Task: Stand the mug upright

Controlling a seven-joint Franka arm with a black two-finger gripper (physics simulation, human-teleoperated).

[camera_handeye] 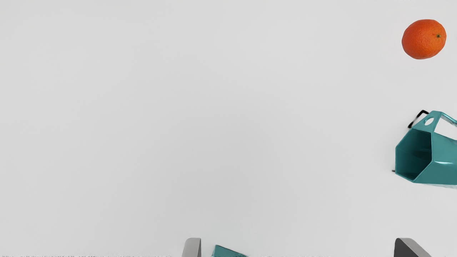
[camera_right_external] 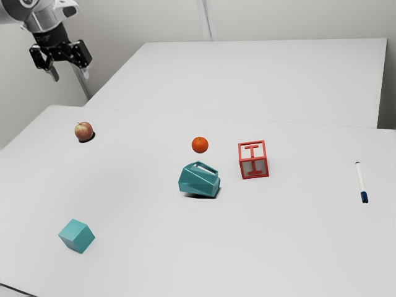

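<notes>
Exterior view: the mug (camera_right_external: 199, 180) lies on its side, below and well apart from the empty, wide-spread gripper (camera_right_external: 70, 74), and a grasp closing off-centre on those slanted walls could make it slip or roll toward the nearby orange (camera_right_external: 200, 145).

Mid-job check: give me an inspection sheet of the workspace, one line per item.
Surface: pale tabletop, no spill seen.
Job's things: teal mug on its side, handle toward the orange.
Clutter: that orange, apple, teal cube, red letter block, capped marker.
Tool: tool open, empty, raised above table height.
Cables: thin dark line at the exterior view's lower left corner, possibly a cable.
Surroundings: pale walls.
</notes>
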